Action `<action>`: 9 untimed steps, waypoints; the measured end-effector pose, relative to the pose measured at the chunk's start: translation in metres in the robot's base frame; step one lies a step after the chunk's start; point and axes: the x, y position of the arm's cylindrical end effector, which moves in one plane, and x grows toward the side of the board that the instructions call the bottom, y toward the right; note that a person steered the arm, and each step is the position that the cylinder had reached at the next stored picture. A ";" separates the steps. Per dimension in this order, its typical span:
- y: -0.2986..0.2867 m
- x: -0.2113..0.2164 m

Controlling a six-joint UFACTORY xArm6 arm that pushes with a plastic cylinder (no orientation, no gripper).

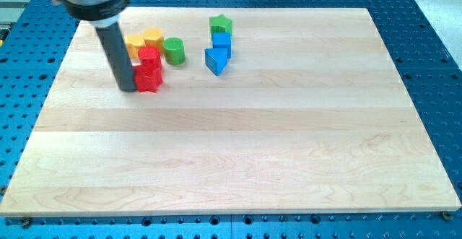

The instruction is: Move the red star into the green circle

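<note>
Now: my tip (pixel 128 88) touching red star (pixel 149 79) | red cylinder (pixel 149 57) between star, green circle (pixel 174 50)

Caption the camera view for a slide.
My tip touches the red star from the view's left, green circle up-right.

Red star (pixel 149 80), green circle (pixel 173 50), blue cube (pixel 221 41).

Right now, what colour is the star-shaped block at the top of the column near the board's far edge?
Green. The green star shows in the camera view, directly above two blue blocks.
</note>
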 end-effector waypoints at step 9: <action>0.185 -0.019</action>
